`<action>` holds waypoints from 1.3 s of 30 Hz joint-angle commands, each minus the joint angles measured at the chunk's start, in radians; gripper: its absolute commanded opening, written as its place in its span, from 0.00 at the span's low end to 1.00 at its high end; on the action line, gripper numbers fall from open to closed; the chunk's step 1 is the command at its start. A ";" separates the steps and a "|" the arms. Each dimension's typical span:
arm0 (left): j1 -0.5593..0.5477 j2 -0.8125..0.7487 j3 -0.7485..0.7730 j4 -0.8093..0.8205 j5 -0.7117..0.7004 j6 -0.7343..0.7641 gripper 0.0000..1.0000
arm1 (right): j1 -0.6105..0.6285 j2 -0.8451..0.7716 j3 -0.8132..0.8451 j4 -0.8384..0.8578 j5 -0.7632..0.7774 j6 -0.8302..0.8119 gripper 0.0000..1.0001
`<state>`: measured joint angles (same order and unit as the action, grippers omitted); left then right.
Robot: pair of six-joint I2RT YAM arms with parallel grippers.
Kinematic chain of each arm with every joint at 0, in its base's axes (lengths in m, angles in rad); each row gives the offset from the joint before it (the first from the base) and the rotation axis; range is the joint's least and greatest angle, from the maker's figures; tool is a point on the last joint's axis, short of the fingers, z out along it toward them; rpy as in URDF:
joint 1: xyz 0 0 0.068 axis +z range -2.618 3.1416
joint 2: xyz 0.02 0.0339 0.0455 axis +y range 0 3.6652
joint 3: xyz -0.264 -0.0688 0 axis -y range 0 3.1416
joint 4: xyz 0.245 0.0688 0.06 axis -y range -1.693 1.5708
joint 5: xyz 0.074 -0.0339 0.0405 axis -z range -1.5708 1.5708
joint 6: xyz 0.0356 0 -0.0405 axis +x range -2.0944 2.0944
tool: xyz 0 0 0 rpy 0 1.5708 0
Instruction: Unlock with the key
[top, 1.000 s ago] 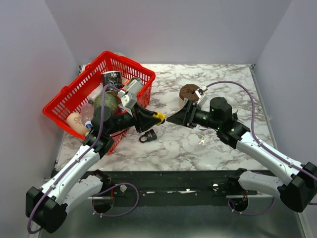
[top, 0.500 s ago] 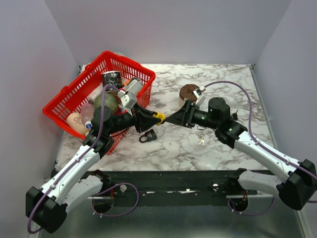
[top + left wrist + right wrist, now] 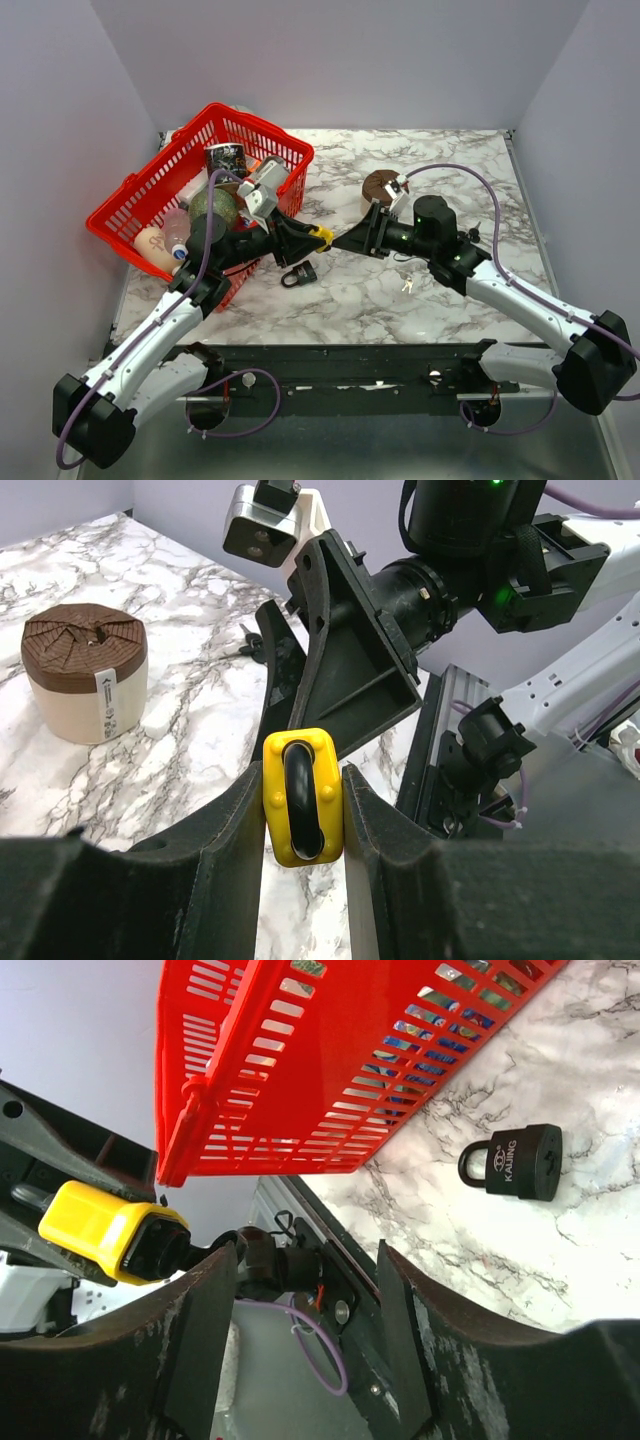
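The key [image 3: 407, 284] is in the yellow padlock, its black head sticking out toward the right gripper, and visible in both wrist views. The left gripper [image 3: 316, 237] clamps the yellow padlock [image 3: 303, 798]. The right gripper [image 3: 345, 241], jaws apart and empty, points at it, tips just beside. A black padlock [image 3: 298, 274] lies flat nearby. The left arm hides much of the red basket [image 3: 150, 195]. The table [image 3: 460, 170] is white, grey-veined marble, with plain pale walls on three sides.
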<state>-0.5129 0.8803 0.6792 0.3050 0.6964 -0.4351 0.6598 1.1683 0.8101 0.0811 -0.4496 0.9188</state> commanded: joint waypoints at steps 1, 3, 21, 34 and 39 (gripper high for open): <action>-0.007 0.002 0.010 0.082 0.009 -0.004 0.00 | 0.014 0.010 -0.003 0.026 -0.032 -0.027 0.60; -0.006 0.003 0.008 0.080 0.003 -0.004 0.00 | 0.020 0.014 0.000 0.026 -0.037 -0.038 0.59; -0.007 0.023 0.005 0.057 -0.054 0.007 0.00 | 0.070 0.039 0.026 0.063 -0.104 -0.101 0.57; -0.006 0.019 0.003 0.049 -0.075 0.009 0.00 | 0.096 0.022 0.021 0.054 -0.077 -0.142 0.57; -0.007 0.017 0.010 0.025 -0.100 0.010 0.00 | 0.093 -0.082 0.000 -0.064 0.110 -0.216 0.61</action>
<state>-0.5129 0.9081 0.6785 0.2996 0.6315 -0.4374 0.7517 1.1687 0.8124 0.0937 -0.4732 0.7822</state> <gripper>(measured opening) 0.392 0.600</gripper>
